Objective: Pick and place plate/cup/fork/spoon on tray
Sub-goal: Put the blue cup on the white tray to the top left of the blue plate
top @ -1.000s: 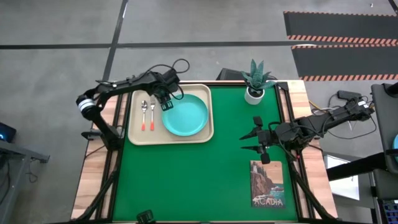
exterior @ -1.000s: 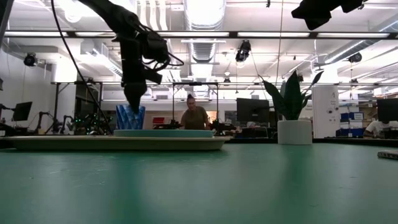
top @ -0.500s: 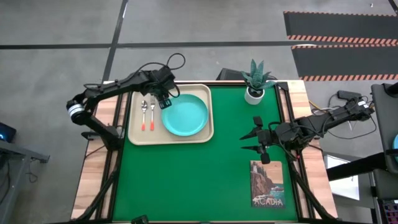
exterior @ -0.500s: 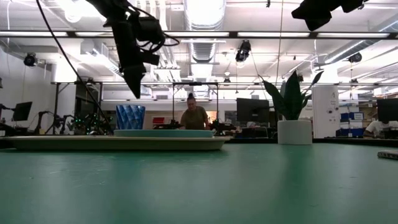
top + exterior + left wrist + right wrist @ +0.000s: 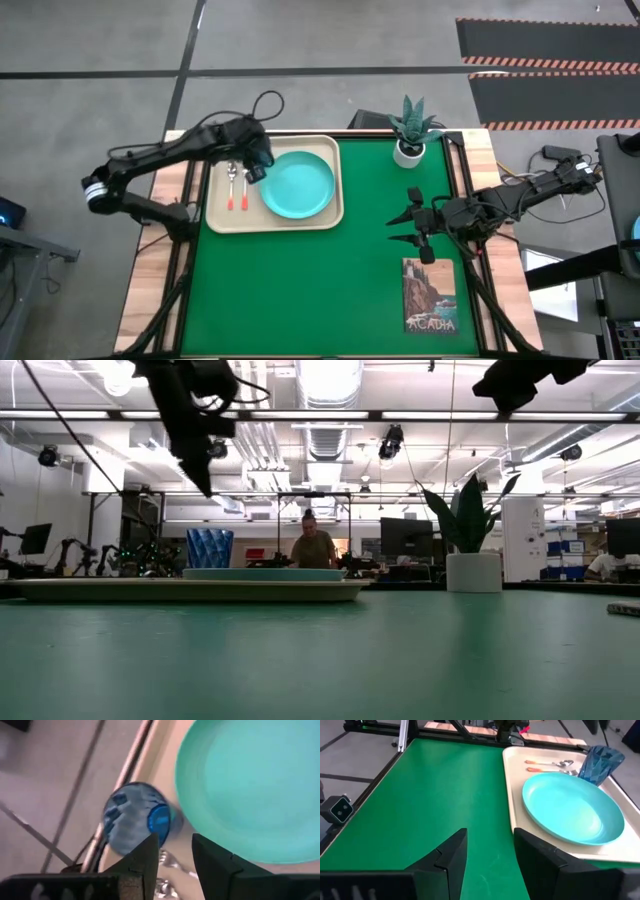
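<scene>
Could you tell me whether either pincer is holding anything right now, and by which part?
Nothing is held. The left pincer hangs open above the cup; the right pincer waits open over the table.

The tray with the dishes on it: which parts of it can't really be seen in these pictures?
- Cup: from above, the left gripper covers it.
- Fork and spoon: from above, the left gripper partly covers the fork's head; from table height the tray rim hides them.
- Plate: cut off by the edge in the left wrist view.
- Tray's far corner: cut off in the right wrist view.
</scene>
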{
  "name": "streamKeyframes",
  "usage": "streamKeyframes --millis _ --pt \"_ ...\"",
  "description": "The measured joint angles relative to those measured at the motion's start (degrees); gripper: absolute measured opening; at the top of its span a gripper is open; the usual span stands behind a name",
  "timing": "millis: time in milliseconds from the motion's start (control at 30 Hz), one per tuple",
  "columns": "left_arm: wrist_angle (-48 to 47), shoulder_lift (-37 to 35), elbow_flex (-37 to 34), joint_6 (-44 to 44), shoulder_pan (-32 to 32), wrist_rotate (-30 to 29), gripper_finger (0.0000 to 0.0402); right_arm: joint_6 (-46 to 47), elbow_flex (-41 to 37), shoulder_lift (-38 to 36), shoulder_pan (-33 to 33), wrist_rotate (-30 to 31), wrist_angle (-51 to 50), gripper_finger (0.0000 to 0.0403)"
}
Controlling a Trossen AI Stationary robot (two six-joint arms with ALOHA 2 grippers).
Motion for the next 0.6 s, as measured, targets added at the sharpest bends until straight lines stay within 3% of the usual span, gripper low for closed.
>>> streamKeyframes --millis 133,267,333,600 --pt "1.7 -6.0 -5.6 -0.2 -0.2 -2.9 0.0085 0.5 0.0 0.0 0.0 0.0 -0.3 0.0154" --pt "6.3 -9.6 -12.8 -1.8 -0.1 -6.5 0.0034 -0.1 0.0 0.0 0.0 0.2 -0.3 0.0154" --pt "8.0 -10.0 -16.5 -1.9 0.1 -8.9 0.001 -0.4 0.0 0.0 0.0 0.2 -0.3 0.0153" --pt "21.9 -6.1 -25.0 -0.2 3.0 -11.7 0.0001 -3.1 -0.1 0.0 0.0 0.3 1.1 0.0155"
